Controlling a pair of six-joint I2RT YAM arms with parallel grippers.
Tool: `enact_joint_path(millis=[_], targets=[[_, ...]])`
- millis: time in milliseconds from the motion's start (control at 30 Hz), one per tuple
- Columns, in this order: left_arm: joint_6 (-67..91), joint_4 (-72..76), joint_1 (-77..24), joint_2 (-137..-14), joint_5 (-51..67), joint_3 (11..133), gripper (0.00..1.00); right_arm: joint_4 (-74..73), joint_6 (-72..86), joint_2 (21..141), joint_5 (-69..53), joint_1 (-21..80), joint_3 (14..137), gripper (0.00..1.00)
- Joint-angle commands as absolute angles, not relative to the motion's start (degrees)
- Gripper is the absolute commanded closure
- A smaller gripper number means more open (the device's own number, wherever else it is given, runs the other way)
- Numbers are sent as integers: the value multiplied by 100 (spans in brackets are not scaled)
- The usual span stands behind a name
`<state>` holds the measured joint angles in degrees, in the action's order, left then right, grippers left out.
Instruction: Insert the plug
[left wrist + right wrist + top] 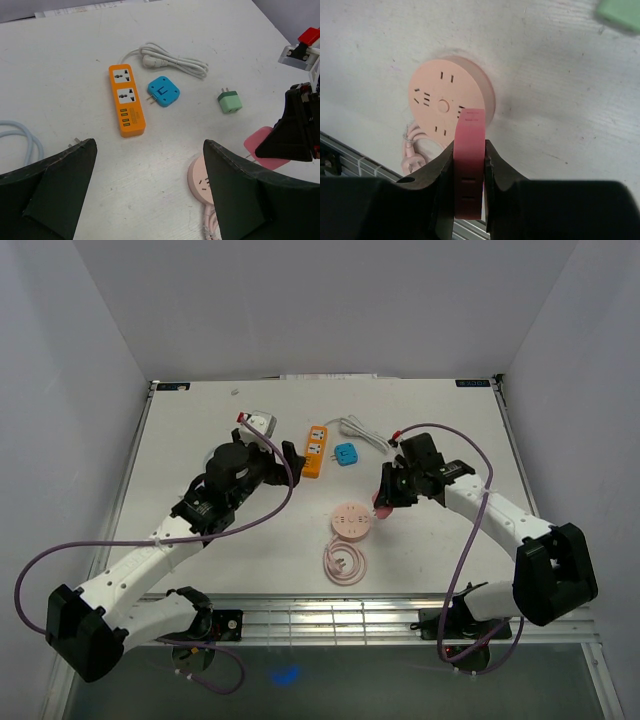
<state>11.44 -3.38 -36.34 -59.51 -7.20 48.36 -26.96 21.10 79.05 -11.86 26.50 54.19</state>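
In the lower middle of the right wrist view, the right end effector (469,150) is clamped narrow on the flat pink plug (470,125), held edge-on with its prongs hidden. Just beyond it the round pink socket (445,97) lies flat on the table (560,100). The plug's tip overlaps the socket's lower right rim, but I cannot tell whether they touch. The likely trouble is prongs landing off the slots, which would shove the loose socket aside or twist the plug in the grip. Farther off, the left end effector (149,150) stands wide and empty, the orange power strip (126,100) beyond it at upper centre of its view.
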Motion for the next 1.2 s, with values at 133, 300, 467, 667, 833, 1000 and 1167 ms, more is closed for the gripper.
enact_joint_path(millis=[133,300,467,667,833,1000,1167], targets=[[1046,-685,-3639,-6292,439,5132,2,-2382,2575,7383,-562,2979,4992,92],[1204,-1345,-3639,-6618,-140,5528,2,-2250,2689,7374,-440,3094,4939,92],[1283,-1126,-3639,-6452,-71,5318,2,-2145,2733,7576,-360,3199,4983,92],[1195,-1107,-3639,-6381,-176,5274,2,-2162,2751,7954,-255,3419,5229,92],[1152,-1099,-3639,-6302,-255,5238,2,-2188,2804,8059,-132,3559,5265,92],[1151,-1125,-3639,-6284,-272,5247,2,-2136,2883,8112,-44,3604,5265,92],[1143,-1169,-3639,-6293,-299,5265,2,-2057,2944,8139,-26,3630,5309,92]])
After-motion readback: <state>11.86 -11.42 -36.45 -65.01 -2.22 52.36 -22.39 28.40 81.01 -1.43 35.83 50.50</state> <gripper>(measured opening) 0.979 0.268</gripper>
